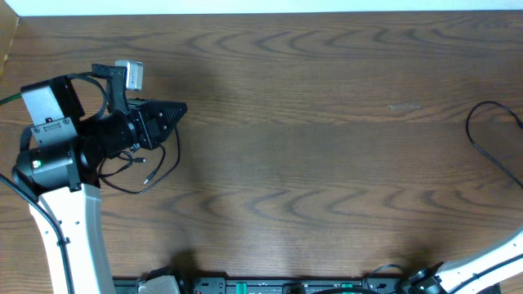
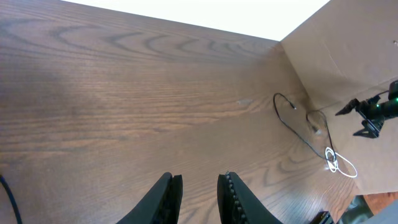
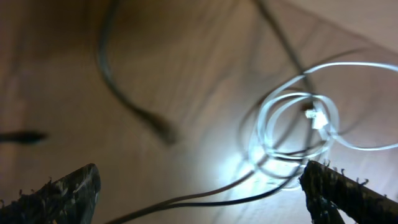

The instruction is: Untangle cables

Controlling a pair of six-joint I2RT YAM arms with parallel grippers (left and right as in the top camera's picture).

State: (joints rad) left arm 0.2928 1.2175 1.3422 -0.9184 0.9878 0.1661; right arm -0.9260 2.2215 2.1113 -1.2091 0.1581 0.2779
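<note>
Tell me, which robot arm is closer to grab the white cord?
Right. The right gripper, open, hangs right over the white cord, with a black cord close beside it. The left gripper is far across the table from that coil.

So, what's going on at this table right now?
Two robot arms are working on cables on a wooden table. The right pincer hangs wide open just above a coiled white cable with a black cable beside it, gripping nothing. The left pincer, at the far end, is slightly parted and empty; a second black cable lies by that arm.
</note>
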